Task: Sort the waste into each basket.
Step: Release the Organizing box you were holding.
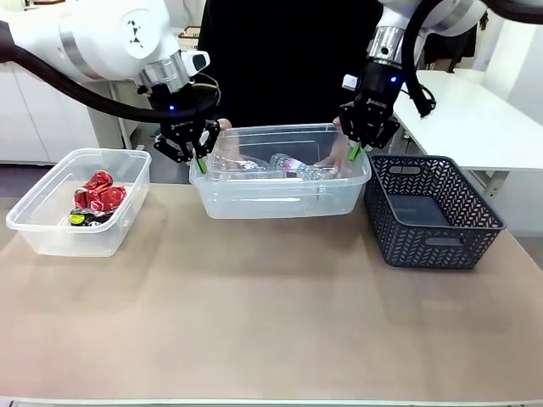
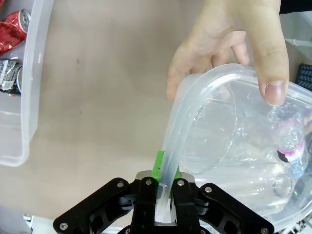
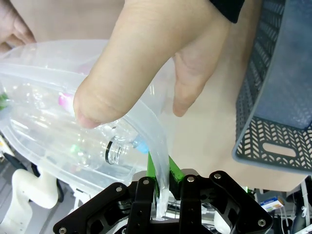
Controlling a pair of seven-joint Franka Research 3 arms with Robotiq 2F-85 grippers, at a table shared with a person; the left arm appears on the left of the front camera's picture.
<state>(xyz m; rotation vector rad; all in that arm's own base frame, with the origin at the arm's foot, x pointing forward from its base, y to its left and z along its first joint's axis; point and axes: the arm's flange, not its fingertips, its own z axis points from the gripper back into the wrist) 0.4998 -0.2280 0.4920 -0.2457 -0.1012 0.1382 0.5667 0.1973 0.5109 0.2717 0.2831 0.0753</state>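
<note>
Left gripper [image 1: 200, 161]: clamping the bottle tub's [image 1: 280, 200] rim.
Right gripper [image 1: 354, 153]: pinching the opposite rim.
Bottles [image 1: 293, 166]: lying lengthwise between both grippers.

left end effector [image 1: 200, 161] + right end effector [image 1: 355, 150]: pinching middle tub [image 1: 280, 197] rim | holds bottles [image 1: 293, 166]

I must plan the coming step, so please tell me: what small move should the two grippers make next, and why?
Probably both should open and let go together, evenly. The left gripper and right gripper are each shut on the rim of the clear plastic tub of bottles, and the person's hands also hold that rim, so an uneven release could tilt it.
</note>
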